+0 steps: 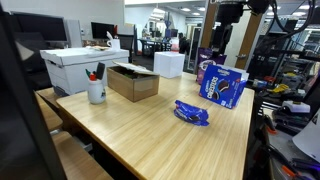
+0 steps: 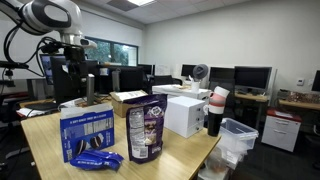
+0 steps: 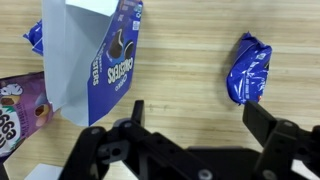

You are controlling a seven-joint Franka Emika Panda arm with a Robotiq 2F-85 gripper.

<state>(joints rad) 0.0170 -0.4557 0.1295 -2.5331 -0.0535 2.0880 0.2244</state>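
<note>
In the wrist view my gripper (image 3: 198, 122) is open and holds nothing, with bare wooden table (image 3: 190, 50) between its black fingers (image 3: 262, 122). It hangs above the table. A blue snack packet (image 3: 248, 70) lies just beyond the right finger, apart from it. To the left stands a blue and white Oreo box (image 3: 100, 50), and a purple snack bag (image 3: 12, 115) shows at the left edge. In both exterior views the arm (image 1: 226, 18) (image 2: 60, 20) rises over the Oreo box (image 1: 222, 85) (image 2: 88, 135), with the blue packet (image 1: 191, 113) (image 2: 100, 160) lying flat close by.
An open cardboard box (image 1: 133, 82), a white box (image 1: 85, 68) and a cup of pens (image 1: 96, 92) stand along one side. Another white box (image 2: 185, 115) and a dark cup (image 2: 217, 110) sit near the table edge. A clear bin (image 2: 236, 140) stands beside the table.
</note>
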